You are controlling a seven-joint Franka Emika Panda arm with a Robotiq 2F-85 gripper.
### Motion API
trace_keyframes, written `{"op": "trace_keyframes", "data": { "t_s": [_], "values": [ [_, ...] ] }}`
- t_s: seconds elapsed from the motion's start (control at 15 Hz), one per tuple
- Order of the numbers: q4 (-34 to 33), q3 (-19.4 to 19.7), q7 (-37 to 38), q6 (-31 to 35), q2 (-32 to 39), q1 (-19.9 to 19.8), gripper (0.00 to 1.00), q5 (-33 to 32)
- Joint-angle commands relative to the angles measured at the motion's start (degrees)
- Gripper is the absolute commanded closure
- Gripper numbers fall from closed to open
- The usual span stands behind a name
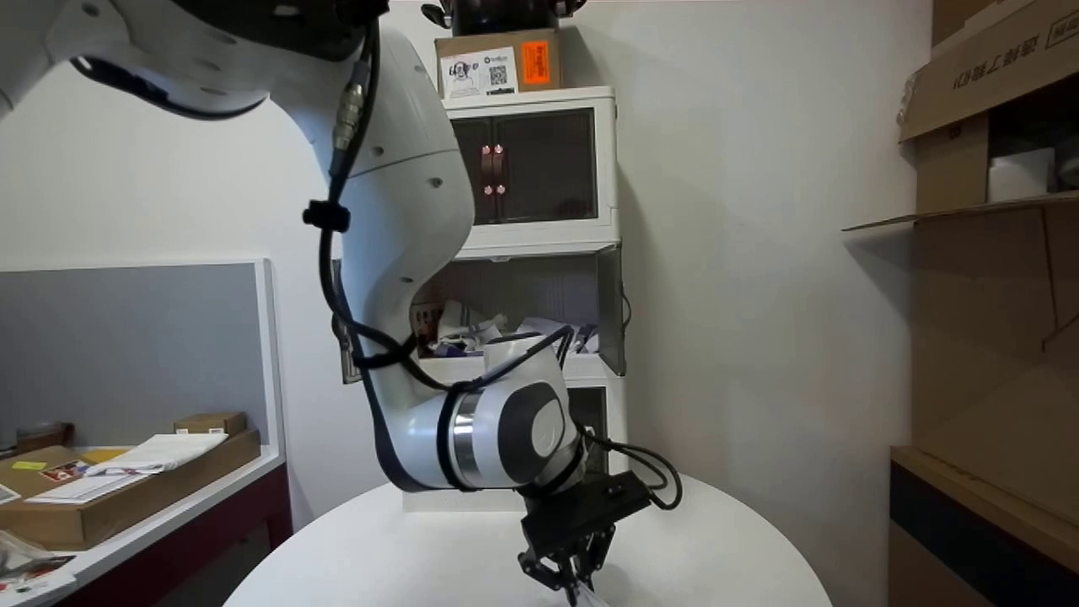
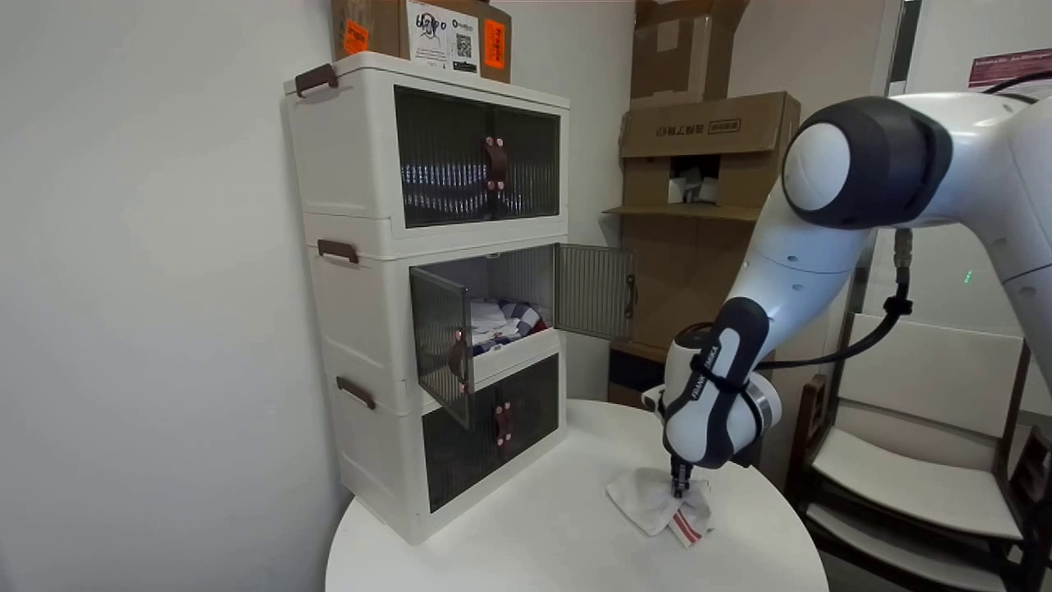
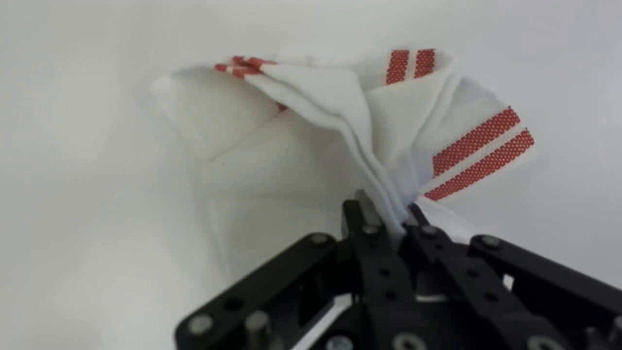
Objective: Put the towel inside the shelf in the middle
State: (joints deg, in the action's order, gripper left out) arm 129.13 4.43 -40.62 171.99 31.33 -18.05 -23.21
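- Possibly, leaving the table too low, you'd hit the middle shelf.
- Its open left door could snag loose edges.
- The towel, on the table's right, may slip: your tool pinches only bunched folds.

White arm, black cables, FRANKA lettering, black gripper, seemingly silver screws

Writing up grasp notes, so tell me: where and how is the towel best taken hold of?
Probably best by the raised fold, coming from above with jaws either side. The towel lies loosely spread on the table, while this fold stands up as a thin ridge; the gripper pinches it.
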Motion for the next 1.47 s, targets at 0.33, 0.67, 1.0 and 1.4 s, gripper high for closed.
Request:
{"op": "trace_keyframes", "data": {
  "t_s": [0.33,0.67,1.0,1.4],
  "values": [
    [15.0,-30.6,-14.7,3.7,-22.1,-23.6,0.98,26.5],
    [10.7,-53.7,-25.0,12.8,-20.9,-40.3,0.98,46.6],
    [8.0,-74.8,-25.4,24.4,-12.4,-59.4,0.98,45.5],
    [14.5,-89.2,-10.0,30.3,-4.5,-76.8,0.98,33.7]
  ]
}}
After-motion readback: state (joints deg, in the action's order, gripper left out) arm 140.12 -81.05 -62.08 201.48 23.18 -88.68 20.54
